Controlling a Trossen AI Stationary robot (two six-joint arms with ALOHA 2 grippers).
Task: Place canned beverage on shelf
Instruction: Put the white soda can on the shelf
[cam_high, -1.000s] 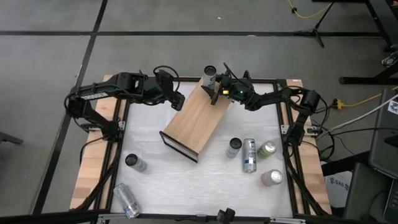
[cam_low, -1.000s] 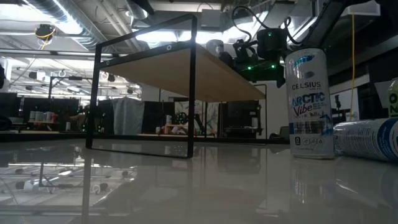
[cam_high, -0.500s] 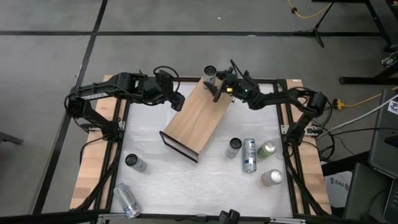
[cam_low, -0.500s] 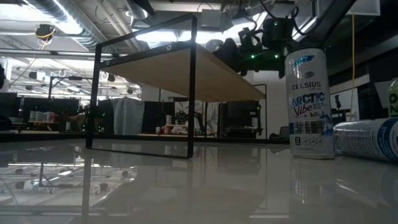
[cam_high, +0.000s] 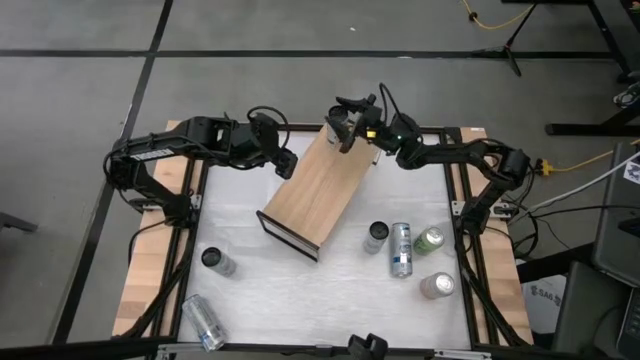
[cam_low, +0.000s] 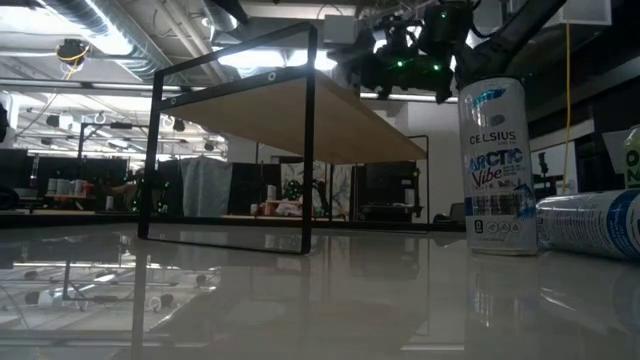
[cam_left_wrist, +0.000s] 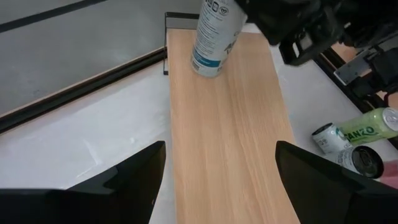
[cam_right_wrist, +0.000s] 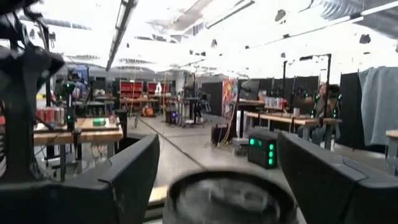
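From above, the right gripper (cam_high: 345, 118) sits over the far end of the shelf (cam_high: 318, 188), its fingers set wide on either side of a white can (cam_high: 337, 125) that stands on the board; whether they press the can cannot be told here. The left gripper (cam_high: 283, 160) waits beside the shelf's long edge, well short of that can, fingers apart and empty. Nearer the camera than the right gripper, on the white table (cam_high: 300, 290), stand and lie six more cans (cam_high: 401, 249).

At table height, the shelf (cam_low: 290, 115) shows as a raised wood board in a black frame. The right gripper (cam_low: 405, 55) hangs just above its far end with green lights lit. A Celsius can (cam_low: 493, 165) stands upright, close to the camera.

The left wrist camera looks along the shelf (cam_left_wrist: 230, 130) between its own spread fingers (cam_left_wrist: 134, 180). The white can (cam_left_wrist: 214, 34) stands slightly tilted on the board ahead, with the right arm's dark body at its top.

The right wrist camera shows the can's rim (cam_right_wrist: 227, 196) between its wide-set fingers (cam_right_wrist: 121, 177).
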